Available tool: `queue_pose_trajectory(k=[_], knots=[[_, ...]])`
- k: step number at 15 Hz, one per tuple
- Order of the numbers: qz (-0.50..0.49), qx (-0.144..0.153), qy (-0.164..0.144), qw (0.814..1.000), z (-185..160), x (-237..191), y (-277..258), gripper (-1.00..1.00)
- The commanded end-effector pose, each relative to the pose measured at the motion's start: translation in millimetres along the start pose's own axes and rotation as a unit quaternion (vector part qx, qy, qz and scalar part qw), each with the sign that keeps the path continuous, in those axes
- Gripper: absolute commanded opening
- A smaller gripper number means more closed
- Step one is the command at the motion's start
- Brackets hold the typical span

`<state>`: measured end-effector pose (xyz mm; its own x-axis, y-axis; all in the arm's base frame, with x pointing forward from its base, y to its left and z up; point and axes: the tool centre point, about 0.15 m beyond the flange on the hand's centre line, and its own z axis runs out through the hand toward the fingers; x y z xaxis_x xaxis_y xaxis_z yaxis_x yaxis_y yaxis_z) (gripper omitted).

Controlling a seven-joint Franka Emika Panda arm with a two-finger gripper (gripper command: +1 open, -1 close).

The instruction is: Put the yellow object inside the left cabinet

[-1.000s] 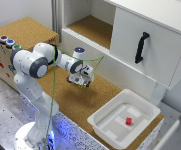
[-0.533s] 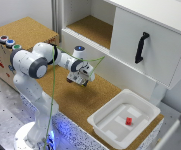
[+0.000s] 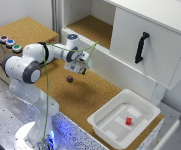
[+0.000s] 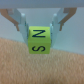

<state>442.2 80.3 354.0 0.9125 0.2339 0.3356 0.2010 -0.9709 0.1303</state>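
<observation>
Two fingers (image 4: 22,24) pinch the yellow object (image 4: 40,41) above cork.

Just beyond our gripper (image 3: 81,65) the doorless white-walled cabinet compartment with its cork-brown floor (image 3: 92,27) stands open. Its low white front wall (image 3: 107,62) lies between. Below us sits a small dark maroon piece (image 3: 69,79).
</observation>
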Motion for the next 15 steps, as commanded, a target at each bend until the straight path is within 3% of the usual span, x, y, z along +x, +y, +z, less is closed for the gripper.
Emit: queue_pose_trajectory(k=[1,9,15], knots=[[0.036,-0.031,-0.019,0.999,-52,92,-13,-1.0],[0.093,0.004,-0.001,0.996,-106,196,-44,-1.0],[0.108,-0.009,-0.014,0.994,-79,254,-77,-1.0]])
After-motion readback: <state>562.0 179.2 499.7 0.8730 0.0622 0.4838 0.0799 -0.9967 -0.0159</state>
